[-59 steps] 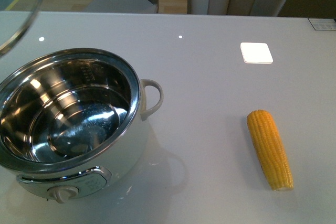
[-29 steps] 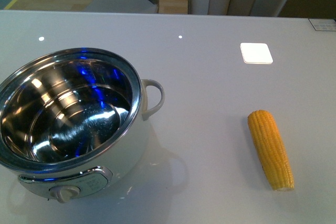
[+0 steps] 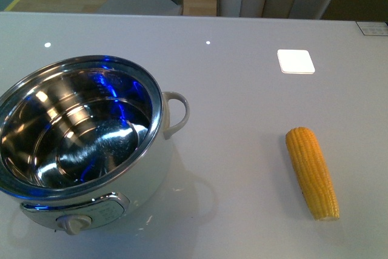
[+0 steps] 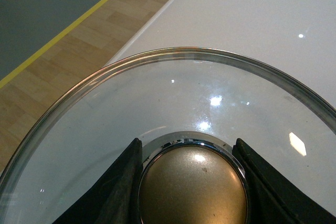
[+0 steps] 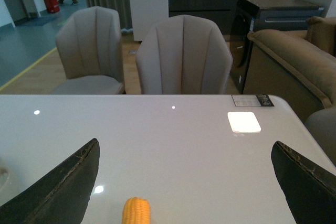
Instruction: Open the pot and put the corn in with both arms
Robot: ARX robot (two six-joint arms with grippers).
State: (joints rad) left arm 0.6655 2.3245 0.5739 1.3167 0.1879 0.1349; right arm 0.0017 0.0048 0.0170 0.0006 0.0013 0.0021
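At the near left of the tabletop (image 3: 242, 119): the pot (image 3: 148, 175), white, upright, uncovered, its dial knob (image 3: 73, 224) facing the camera and its loop handle (image 3: 177, 110) on the side toward the corn. The steel interior is bare and carries blue reflections.

Near right, well apart from the pot: the corn (image 3: 311, 171), one yellow cob lying flat, lengthwise front to back, with nothing touching it.

Right tool (image 5: 185, 144): released, black fingers (image 5: 63, 187) spread wide above the tabletop, one end of the corn in view between them.

Left tool (image 4: 187, 148): clenched on the brass-coloured knob (image 4: 192, 190) of a glass lid (image 4: 157, 93), with the tabletop's edge and wooden floor seen beyond the lid's rim.

Further back, right: a bright square patch (image 3: 296, 61) on the tabletop.

Beyond the far edge: two grey upholstered chairs (image 5: 184, 56).
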